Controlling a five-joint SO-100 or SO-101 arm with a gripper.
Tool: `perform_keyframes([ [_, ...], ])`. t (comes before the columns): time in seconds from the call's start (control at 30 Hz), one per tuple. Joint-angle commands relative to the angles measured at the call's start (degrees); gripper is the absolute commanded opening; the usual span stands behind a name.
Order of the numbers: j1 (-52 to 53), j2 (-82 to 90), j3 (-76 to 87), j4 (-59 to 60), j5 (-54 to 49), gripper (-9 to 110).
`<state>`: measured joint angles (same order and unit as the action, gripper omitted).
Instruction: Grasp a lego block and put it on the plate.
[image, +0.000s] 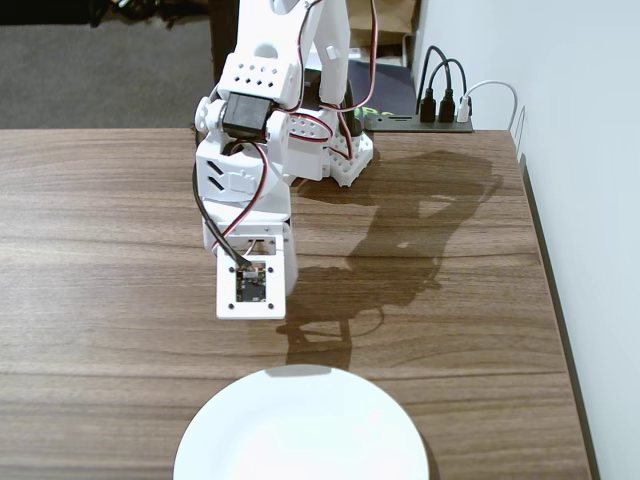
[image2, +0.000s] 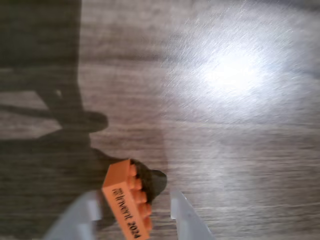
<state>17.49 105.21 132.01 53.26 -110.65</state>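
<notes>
1. In the wrist view, the small orange studded plastic lego block (image2: 127, 205) sits tilted between the claw's (image2: 135, 210) two grey fingers (image2: 186, 217).
2. Whether the partly open fingers grip it, I cannot tell.
3. In the fixed view, the large glossy white round plate (image: 300, 430) lies just beyond the claw on the wooden table (image: 100, 250).

Table (image: 100, 220): brown wood-grain surface with a soft sheen. Plate (image: 300, 430): smooth, glossy white. Lego block (image2: 127, 205): orange plastic, printed lettering. Arm (image: 250, 170): matt white plastic.
</notes>
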Motion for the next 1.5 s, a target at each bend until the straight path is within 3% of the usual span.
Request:
perform_keyframes([
  [0.0, -0.7, 0.0, 0.0, -0.7, 0.6, 8],
  [0.83, -2.4, 3.3, 0.9, -2.2, 4.3, 5],
  [1.47, -9.9, 5.5, -10.7, -14.2, 23.8, 5],
])
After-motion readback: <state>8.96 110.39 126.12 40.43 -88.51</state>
